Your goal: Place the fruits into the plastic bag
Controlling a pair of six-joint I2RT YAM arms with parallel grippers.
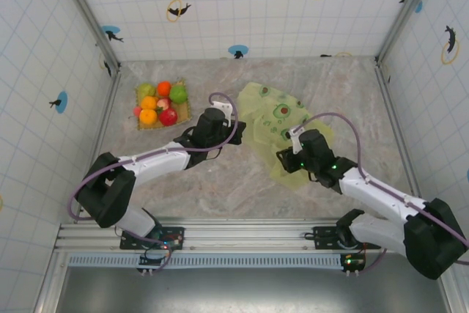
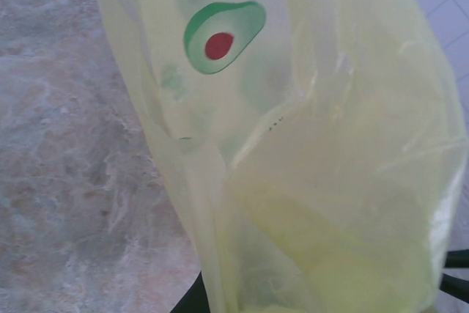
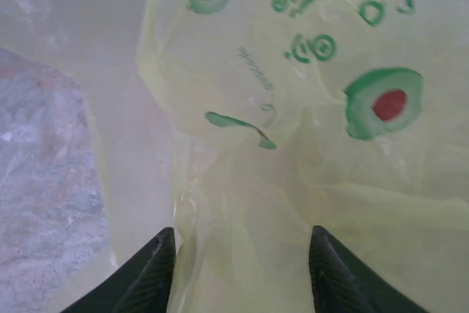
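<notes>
The plastic bag (image 1: 282,119) lay crumpled on the marbled desk (image 1: 220,181), a little right of centre, its thin yellow-green film printed with green-and-red avocado marks (image 2: 223,36). The fruits (image 1: 157,104) sat heaped on a tan woven mat (image 1: 186,112) toward the far left corner, well apart from the bag; we made out orange, red and green ones among them.

We saw the left gripper (image 1: 233,128) at the bag's left edge. In its wrist view the film rose close before the lens, folded and translucent, with bare desk to the left. Only dark slivers of the gripper showed at the bottom and right margins, so we could not tell whether it was spread or pressed together.

The right gripper (image 1: 284,157) was over the near part of the bag. In its wrist view the two dark fingertips (image 3: 155,265) stood spread wide, with wrinkled film lying between and beyond them and nothing pinched.
</notes>
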